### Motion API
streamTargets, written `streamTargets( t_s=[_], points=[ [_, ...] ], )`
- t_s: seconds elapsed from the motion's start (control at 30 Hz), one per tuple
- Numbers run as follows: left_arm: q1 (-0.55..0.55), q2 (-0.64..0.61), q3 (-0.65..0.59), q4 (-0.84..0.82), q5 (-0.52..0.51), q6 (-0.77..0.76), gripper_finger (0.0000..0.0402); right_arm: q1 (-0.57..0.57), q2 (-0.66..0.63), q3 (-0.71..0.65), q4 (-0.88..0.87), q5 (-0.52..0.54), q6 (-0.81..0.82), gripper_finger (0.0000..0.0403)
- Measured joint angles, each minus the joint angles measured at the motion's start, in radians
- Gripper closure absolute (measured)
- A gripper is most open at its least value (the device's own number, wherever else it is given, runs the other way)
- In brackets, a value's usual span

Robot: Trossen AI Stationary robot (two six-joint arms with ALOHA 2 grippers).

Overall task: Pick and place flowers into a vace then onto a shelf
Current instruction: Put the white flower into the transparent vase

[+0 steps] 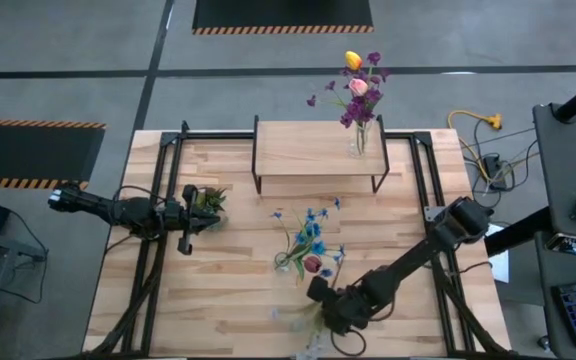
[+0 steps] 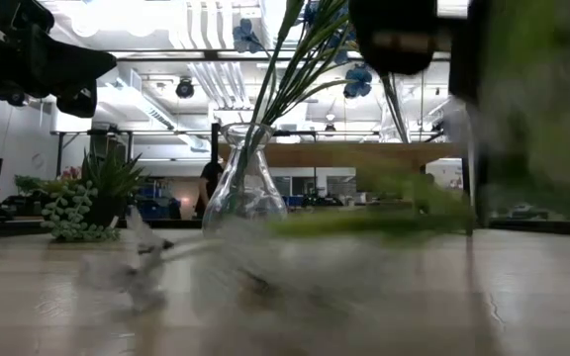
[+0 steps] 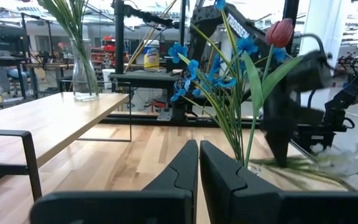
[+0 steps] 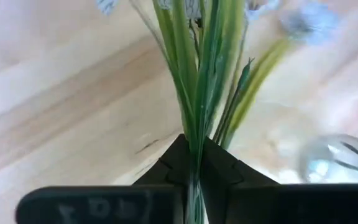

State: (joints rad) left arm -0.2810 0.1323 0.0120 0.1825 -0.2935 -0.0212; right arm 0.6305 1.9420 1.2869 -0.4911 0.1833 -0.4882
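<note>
Okay, your right gripper (image 4: 193,163) is clenched on pale flower stems (image 4: 197,93) low at the table's front, beside the blue-flower vase (image 1: 286,262); left gripper (image 3: 198,163) clenched empty near the potted plant (image 1: 208,199)

Slatted wooden table (image 1: 218,300) with a low shelf at its far edge.
The shelf (image 1: 313,150) stands on black legs and carries a glass vase (image 1: 358,140) of mixed blooms at its right end. On the table sit a small potted plant (image 1: 208,200) at left and a second glass vase (image 1: 290,260) with blue flowers (image 1: 313,232) near the middle.
</note>
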Motion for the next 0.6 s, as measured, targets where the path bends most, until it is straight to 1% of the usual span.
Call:
streamTargets(
  t_s=[0.07, 0.2, 0.37, 0.5, 0.6],
  points=[
    [0.000, 0.000, 0.000, 0.000, 0.000, 0.000, 0.0402, 0.002, -0.025, -0.001, -0.001, 0.033, 0.045, 0.0389],
    [0.000, 0.000, 0.000, 0.000, 0.000, 0.000, 0.0402, -0.002, -0.093, -0.004, 0.012, 0.044, 0.112, 0.0390],
    [0.000, -0.002, 0.000, 0.003, 0.000, 0.000, 0.0402, -0.006, -0.175, -0.011, 0.119, 0.061, 0.176, 0.0390],
    [0.000, -0.002, 0.000, 0.009, 0.000, 0.000, 0.0402, -0.021, -0.223, -0.026, 0.278, 0.083, 0.248, 0.0391],
    [0.000, -0.002, 0.000, 0.009, -0.001, 0.000, 0.0402, -0.038, -0.234, -0.055, 0.474, 0.086, 0.323, 0.0391]
  ],
)
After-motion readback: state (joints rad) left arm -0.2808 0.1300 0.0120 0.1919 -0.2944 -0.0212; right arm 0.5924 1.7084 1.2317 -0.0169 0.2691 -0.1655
